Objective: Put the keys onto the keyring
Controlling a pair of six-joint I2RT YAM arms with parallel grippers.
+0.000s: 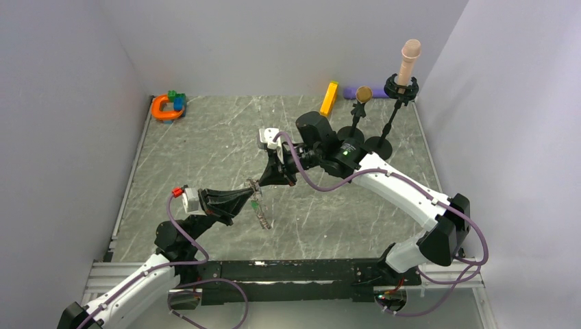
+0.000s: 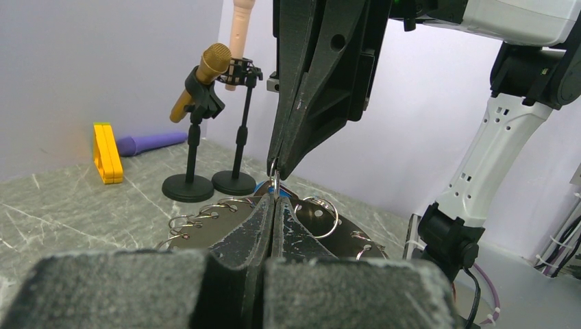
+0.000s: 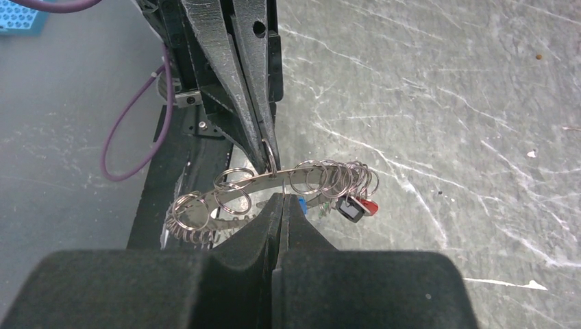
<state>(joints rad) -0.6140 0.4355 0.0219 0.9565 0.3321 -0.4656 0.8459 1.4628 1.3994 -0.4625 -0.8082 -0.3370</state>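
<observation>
Low in the left-wrist view, the left gripper (image 2: 274, 218) is pinched tight on the keyring (image 2: 318, 218), which is held up off the table (image 1: 205, 137); the right gripper (image 2: 275, 170) reaches down from the top edge, its fingers closed on the ring's rim; the keys (image 3: 353, 208) hang bunched right of centre in the right-wrist view; two microphone stands (image 2: 188, 186) sit behind at mid-left.

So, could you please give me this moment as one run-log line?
left gripper: shut on keyring | right gripper: shut on same keyring | keys: hanging from keyring loops | keyring: held above table
</observation>
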